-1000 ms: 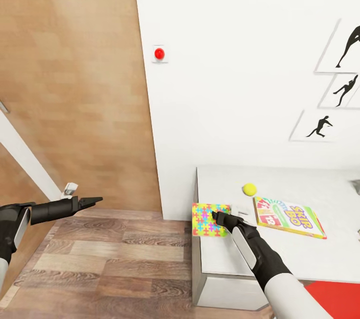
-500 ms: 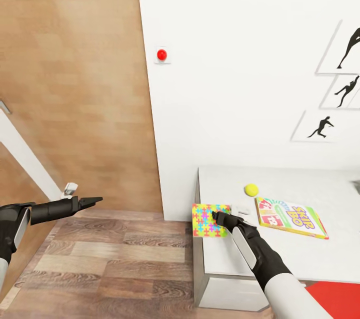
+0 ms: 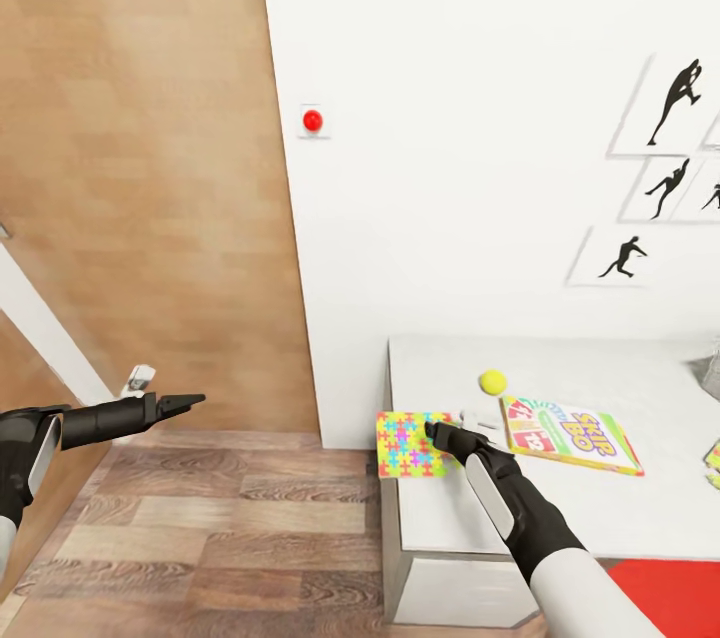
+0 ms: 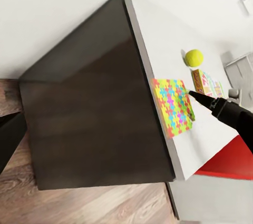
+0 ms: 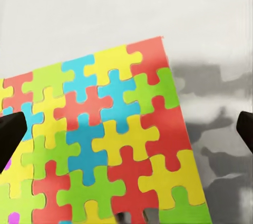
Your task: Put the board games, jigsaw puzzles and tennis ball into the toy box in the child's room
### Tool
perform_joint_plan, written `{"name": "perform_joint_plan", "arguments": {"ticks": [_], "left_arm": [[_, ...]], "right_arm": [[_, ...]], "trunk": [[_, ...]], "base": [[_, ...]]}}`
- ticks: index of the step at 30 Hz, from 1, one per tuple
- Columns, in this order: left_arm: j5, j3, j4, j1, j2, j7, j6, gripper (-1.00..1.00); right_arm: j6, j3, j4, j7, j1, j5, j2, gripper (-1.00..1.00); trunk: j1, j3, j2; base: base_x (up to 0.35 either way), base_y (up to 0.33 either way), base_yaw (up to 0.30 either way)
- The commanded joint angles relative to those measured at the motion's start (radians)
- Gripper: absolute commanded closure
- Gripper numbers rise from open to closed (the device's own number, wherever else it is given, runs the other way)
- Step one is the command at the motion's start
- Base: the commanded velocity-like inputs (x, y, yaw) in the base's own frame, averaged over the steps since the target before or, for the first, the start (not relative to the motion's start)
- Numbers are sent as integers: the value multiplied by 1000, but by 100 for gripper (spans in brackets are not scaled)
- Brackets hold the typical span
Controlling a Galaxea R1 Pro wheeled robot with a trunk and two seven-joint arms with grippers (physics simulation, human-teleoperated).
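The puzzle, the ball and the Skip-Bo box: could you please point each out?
puzzle (image 3: 412, 443), head view, middle of its face.
ball (image 3: 492, 381), head view, its centre.
Skip-Bo box (image 3: 568, 434), head view, middle of its lid.

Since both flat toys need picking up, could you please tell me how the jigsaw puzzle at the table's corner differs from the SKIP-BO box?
The jigsaw puzzle is a thin square overhanging the table edge; the SKIP-BO box is a thicker, longer rectangle fully on top. The puzzle has the right pincer over it; the box lies untouched. Both lie flat.
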Motion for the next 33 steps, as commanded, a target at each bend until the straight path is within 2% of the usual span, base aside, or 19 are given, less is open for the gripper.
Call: {"name": "perform_joint_plan", "arguments": {"ticks": [1, 8, 19, 26, 30, 33], "left_arm": [[-3, 2, 0, -1, 0, -6, 10, -100], [-3, 1, 0, -1, 0, -6, 10, -100], [-3, 0, 0, -1, 0, -4, 10, -100], [-7, -10, 1, -1, 0, 4, -9, -100], [-6, -27, 3, -1, -3, 72, -24, -100], [-5, -34, 4, -1, -19, 163, -28, -100]], "right_arm": [[3, 3, -2, -9, 0, -11, -1, -100], [5, 2, -59, -8, 7, -13, -1, -100], [40, 3, -286, 6, 18, -34, -24, -100], [144, 3, -478, 107, 79, -69, -28, -100], [193, -2, -553, 168, 105, -100, -32, -100], [224, -11, -580, 219, 114, -141, -33, -100]], "trunk": [[0, 0, -1], [0, 11, -1], [0, 28, -1], [0, 39, -1], [0, 45, -1], [0, 50, -1]], "base": [[0, 0, -93], [0, 0, -94], [0, 0, -94], [0, -5, -94], [0, -89, -94], [0, -174, -90]]}}
